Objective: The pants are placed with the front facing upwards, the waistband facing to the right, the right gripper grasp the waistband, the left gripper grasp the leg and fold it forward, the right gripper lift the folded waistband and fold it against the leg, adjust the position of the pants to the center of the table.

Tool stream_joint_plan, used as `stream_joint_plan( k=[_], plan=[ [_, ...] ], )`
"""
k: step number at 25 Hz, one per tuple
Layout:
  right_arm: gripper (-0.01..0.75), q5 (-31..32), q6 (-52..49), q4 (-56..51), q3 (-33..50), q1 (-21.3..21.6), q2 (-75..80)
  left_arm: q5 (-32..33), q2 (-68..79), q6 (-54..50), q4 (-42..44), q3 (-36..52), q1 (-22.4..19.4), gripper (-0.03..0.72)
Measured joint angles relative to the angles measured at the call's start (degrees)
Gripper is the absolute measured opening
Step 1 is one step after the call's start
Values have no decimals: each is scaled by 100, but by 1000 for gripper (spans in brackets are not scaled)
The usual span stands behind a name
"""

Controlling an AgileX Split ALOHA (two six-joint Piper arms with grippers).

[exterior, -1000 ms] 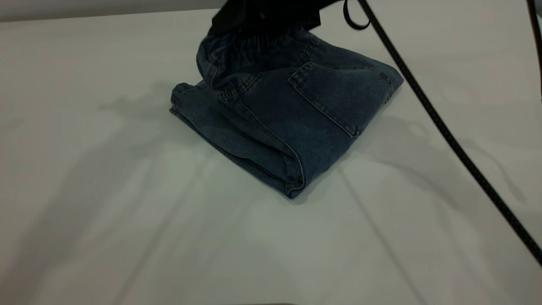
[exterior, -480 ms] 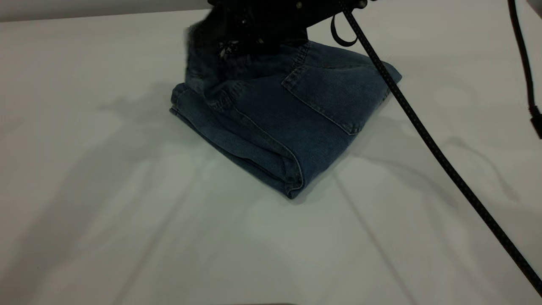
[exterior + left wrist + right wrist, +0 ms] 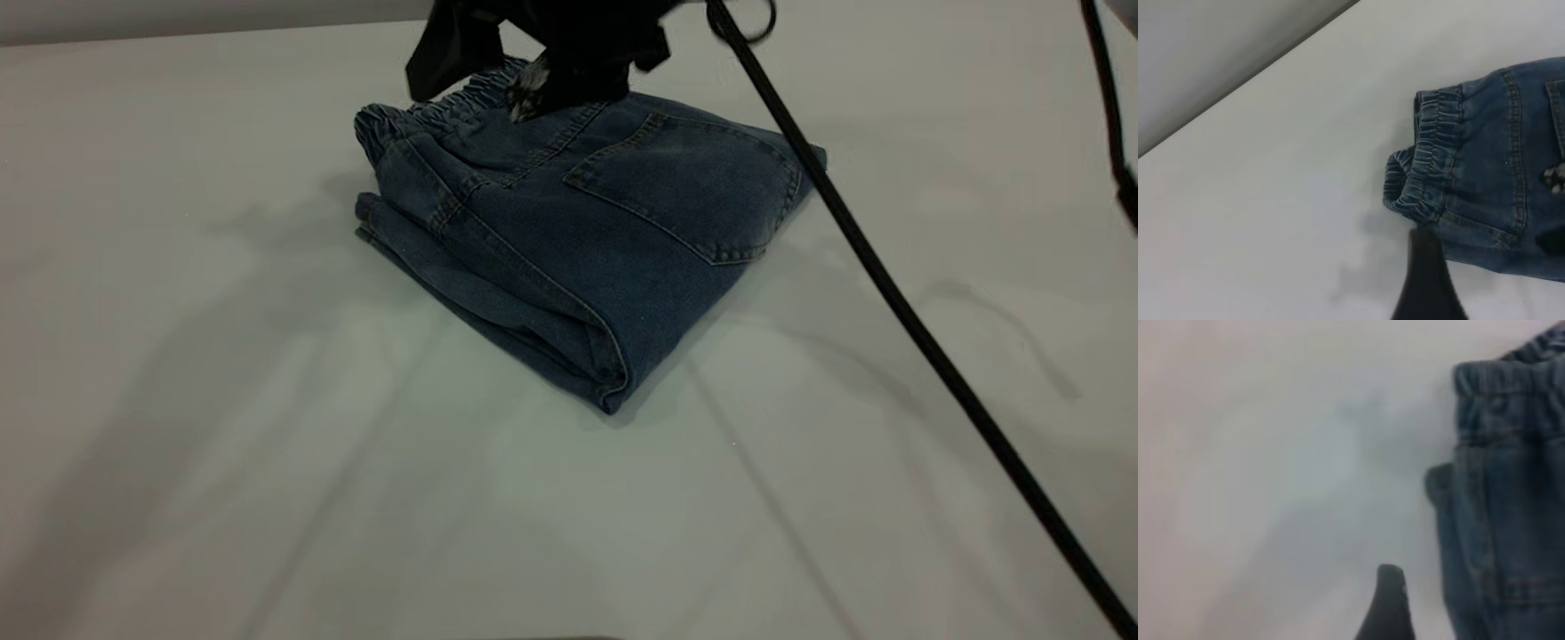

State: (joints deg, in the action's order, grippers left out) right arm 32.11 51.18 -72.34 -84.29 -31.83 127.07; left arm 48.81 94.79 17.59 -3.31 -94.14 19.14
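Black and wedge-jawed, the right robot gripper (image 3: 487, 76) hangs at the far edge of the exterior view, right over the garment. Its jaws stand apart and clamp nothing: one wedge is out over bare table on the far-left side, and the other, a grey-speckled tip, is down at the cloth just inside the gathered, crinkled dark-blue elastic waistband (image 3: 436, 111). I judge that the open stance straddling the band is a letting-go posture, with the waistband laid onto the leg and lying free. A black braided cable (image 3: 889, 293) runs from that arm toward the near right.

The left black gripper (image 3: 1428, 287) is outside the exterior view. Its wrist camera looks at the waistband corner from just beside it, over the table. Whether it is open or closed cannot be told.

The short blue denim pants (image 3: 605, 240) lie as a compact folded bundle, back side up, with the tan-stitched patch pocket (image 3: 693, 196) on top. The bundle sits skewed to the table edges. The waistband end points far-left, the opposite folded edge near-right, and the long axis, such as it is, runs between those two. It is nearly as wide as long.

It rests on the large smooth pale grey table (image 3: 222, 444), in the far half and roughly midway across. Drawing it nearer to the centre looks like the remaining step.
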Motion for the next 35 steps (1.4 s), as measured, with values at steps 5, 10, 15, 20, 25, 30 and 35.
stream_joint_plan(
  k=[5,10,15,20,25,30,35],
  plan=[
    [555,408,-3857,2812,-969,-23,41,0,-4,0,134,0,0,444],
    [554,1529,-6192,4253,-2012,-70,358,-130,-135,-107,406,0,-89,444],
    [554,1598,-7430,4138,-2357,-81,769,-167,-312,-210,451,0,-222,444],
    [536,1088,-8351,3480,-2362,-133,1177,-167,-318,-218,445,0,-222,444],
    [501,970,-9037,3471,-2381,-139,1665,-156,-318,-236,441,0,-222,444],
    [459,936,-9174,3530,-2388,-151,1827,-83,-318,-253,439,0,-222,444],
    [440,1004,-9174,3805,-2420,-218,1833,-2,-318,-257,433,0,-222,444]
  ],
)
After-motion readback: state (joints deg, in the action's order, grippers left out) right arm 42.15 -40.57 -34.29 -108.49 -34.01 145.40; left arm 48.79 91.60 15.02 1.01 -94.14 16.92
